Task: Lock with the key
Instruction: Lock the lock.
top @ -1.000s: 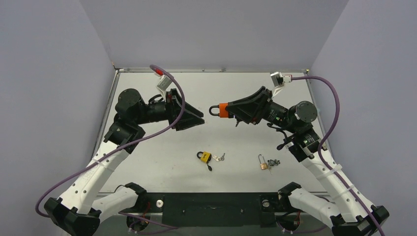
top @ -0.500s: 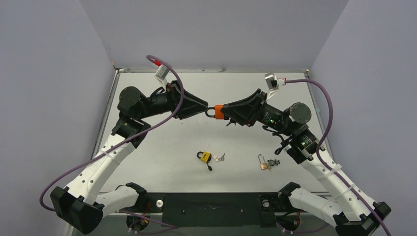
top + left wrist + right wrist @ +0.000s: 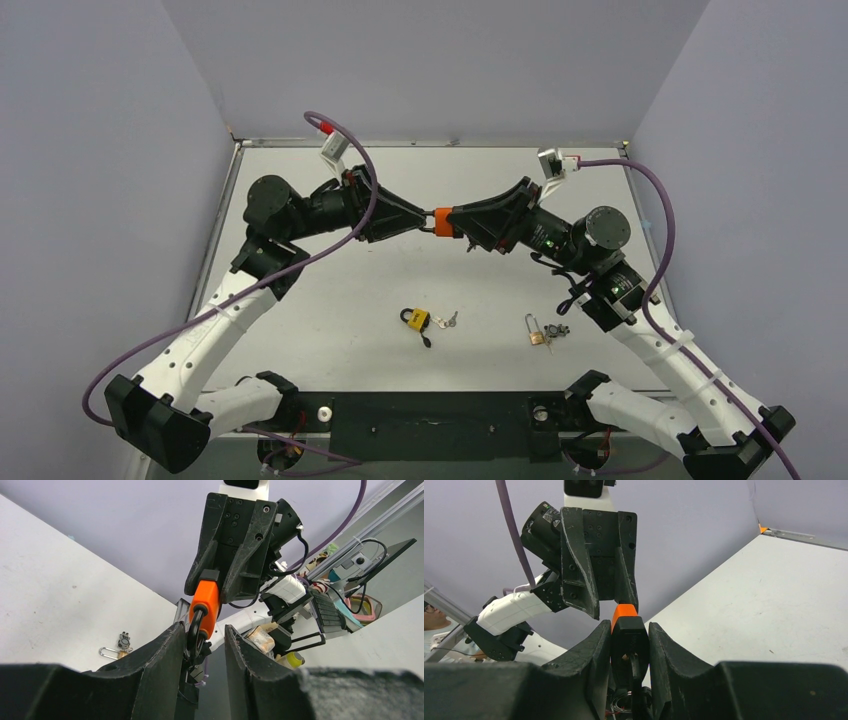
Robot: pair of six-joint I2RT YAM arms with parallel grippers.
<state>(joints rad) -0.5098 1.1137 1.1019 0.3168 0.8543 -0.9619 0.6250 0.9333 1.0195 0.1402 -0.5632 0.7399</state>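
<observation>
three padlocks showed: an orange padlock (image 3: pixel 444 221) mid-air, a yellow padlock (image 3: pixel 417 320) and a brass padlock (image 3: pixel 535 332) on the table (image 3: pixel 330 300). the right gripper (image 3: pixel 457 222) clamped the orange one's body. the left gripper (image 3: pixel 424 218) stood slightly parted around its shackle (image 3: pixel 194 627).

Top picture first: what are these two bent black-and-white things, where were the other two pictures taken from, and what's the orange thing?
They are two robot arms bolted to a table, each ending in a two-fingered gripper. The top picture is from a camera above and behind them; the others are from cameras on each wrist. The right gripper clamps an orange padlock in mid-air. The left gripper has its fingers either side of the black loop, apart. On the table lie a yellow padlock and a small brass padlock, both beside keys.
</observation>
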